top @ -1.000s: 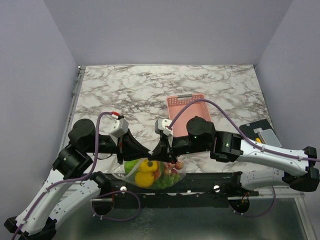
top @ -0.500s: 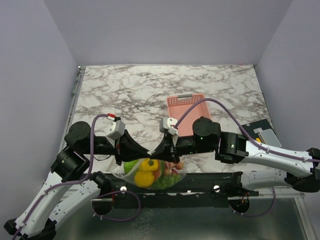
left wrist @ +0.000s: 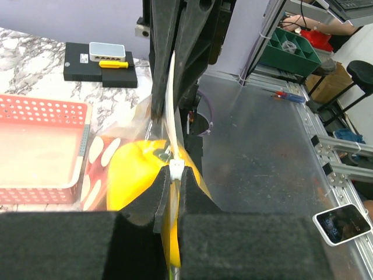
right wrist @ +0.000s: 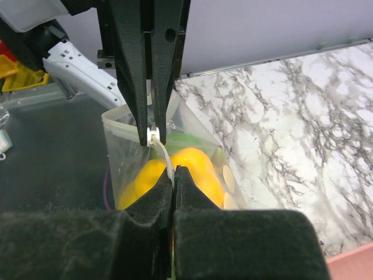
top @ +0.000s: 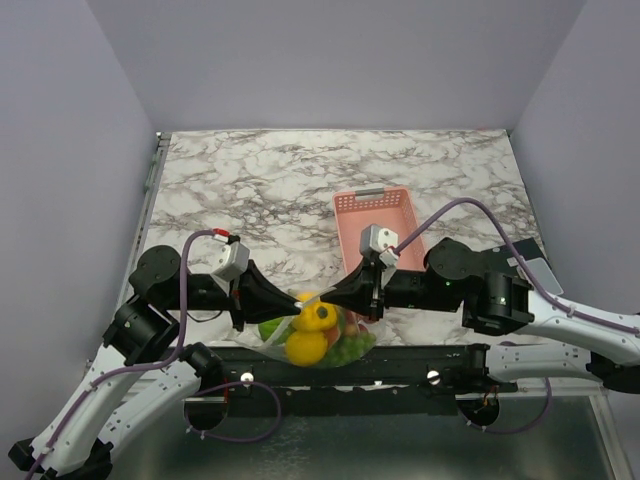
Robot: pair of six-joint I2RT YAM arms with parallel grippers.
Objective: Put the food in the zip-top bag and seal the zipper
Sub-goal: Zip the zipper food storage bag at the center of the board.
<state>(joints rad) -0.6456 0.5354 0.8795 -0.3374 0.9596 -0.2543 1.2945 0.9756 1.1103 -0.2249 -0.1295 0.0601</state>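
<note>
1. The left gripper (top: 292, 304) is pinched tight on the zipper (top: 316, 297). In the left wrist view its two black pads meet on the whitish strip with no gap between them.
2. The right gripper (top: 343, 296) is clamped fully down on the same zipper, just to the right of the left one. The two sets of tips face each other along the strip, which runs straight between them.
3. The zip-top bag (right wrist: 125, 154) hangs below the strip at the near middle of the scene, over the near edge of the marble table (top: 250, 180). I cannot tell whether its bottom rests on anything, nor whether the strip is pressed closed along its whole length.
4. All the food that shows is inside the bag. The yellow fruit (top: 306, 346) fills the middle, and the green fruit (top: 268, 328) shows at the bag's left side. A red piece (left wrist: 96, 175) with pale spots lies against the plastic on the far side.
5. The pink basket (top: 372, 205) stands upright on the table just beyond the right gripper, on the far side of the bag.
6. A black box (top: 530, 262) lies at the right edge of the table, well apart from the bag.
</note>
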